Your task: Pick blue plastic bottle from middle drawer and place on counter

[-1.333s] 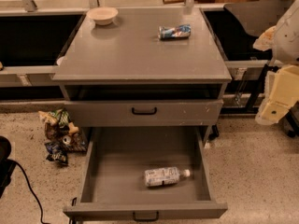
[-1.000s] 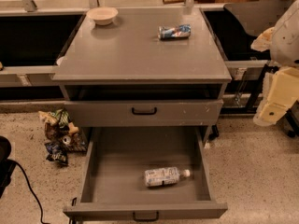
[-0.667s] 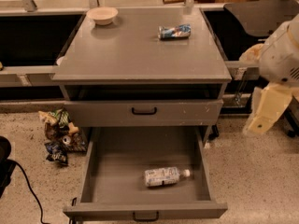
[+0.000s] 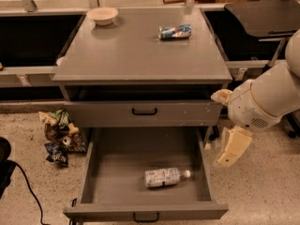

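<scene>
Grey counter [image 4: 140, 55] stands above the open drawer [image 4: 117, 158], where your bottle [image 4: 164, 177] lies sideways. It looks light, smooth, crushable; grasp mid-label. Gripper [image 4: 233, 149] hangs beside the drawer; it is open.

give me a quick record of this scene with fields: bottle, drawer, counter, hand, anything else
bottle: blue plastic bottle lies on its side in the drawer, cap to the right
drawer: middle drawer is open
counter: counter bears a bowl at back left and a can at back right
hand: hand hangs right of the open drawer, outside it, apart from the bottle
floor: wrappers left of the cabinet
</scene>
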`<state>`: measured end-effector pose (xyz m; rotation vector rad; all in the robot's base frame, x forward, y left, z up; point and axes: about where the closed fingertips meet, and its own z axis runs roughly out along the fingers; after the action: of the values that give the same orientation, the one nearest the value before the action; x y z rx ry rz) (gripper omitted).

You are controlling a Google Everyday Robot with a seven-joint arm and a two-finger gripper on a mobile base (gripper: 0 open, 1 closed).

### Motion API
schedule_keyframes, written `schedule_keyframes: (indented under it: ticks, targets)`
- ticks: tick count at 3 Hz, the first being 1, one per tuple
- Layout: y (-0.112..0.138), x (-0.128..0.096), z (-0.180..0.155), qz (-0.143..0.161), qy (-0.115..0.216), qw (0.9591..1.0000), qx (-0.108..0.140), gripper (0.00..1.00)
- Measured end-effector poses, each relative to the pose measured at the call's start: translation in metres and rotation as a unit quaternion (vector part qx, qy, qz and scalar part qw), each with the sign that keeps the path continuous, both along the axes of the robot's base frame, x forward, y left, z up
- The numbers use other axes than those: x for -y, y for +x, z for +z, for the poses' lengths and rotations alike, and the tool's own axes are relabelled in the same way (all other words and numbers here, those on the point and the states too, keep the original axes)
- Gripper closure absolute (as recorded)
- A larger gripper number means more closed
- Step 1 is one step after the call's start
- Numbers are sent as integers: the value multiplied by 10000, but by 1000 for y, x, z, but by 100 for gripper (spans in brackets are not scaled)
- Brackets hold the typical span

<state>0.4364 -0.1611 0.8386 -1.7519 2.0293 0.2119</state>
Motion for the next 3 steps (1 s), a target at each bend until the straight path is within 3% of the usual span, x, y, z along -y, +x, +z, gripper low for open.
schedule_keyframes:
  ticks: [1,2,3]
  targets:
    - [0,0,0,0,0,10000,0,0]
    - [3,2,-23,161,129,9997,132,0]
    - [13,8,-88,312,183,9988,330,0]
